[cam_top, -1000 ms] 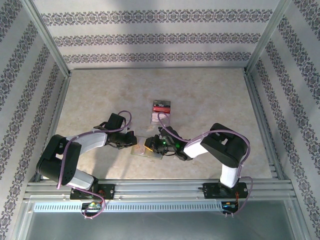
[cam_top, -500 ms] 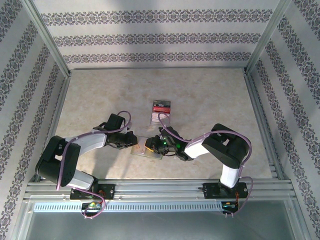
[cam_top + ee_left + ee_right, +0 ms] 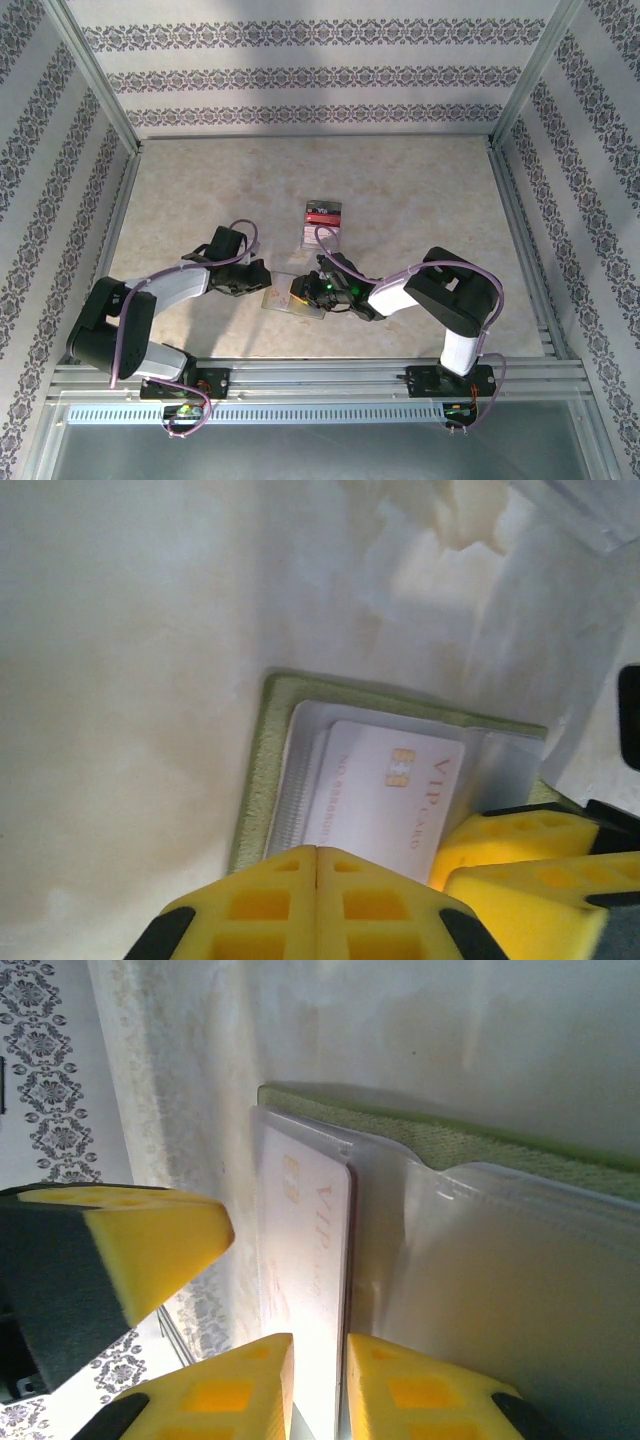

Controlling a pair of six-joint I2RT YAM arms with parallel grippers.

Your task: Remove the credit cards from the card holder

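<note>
My left gripper (image 3: 316, 865) is nearly shut, most likely pinching the thin near edge of the card holder (image 3: 262, 755). My right gripper (image 3: 318, 1360) has a narrow gap, straddling the edge of the credit card (image 3: 300, 1250) still tucked in the pocket just ahead.

White-and-black arms (image 3: 165, 290), purple cables, yellow pincer pads (image 3: 315, 905).

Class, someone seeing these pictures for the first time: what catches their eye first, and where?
The two grippers, left gripper nearly shut and right gripper, meeting over the open card holder near the table's front centre. Next, the pale VIP card in its clear pocket. Beyond lies a clear packet with red contents.
</note>
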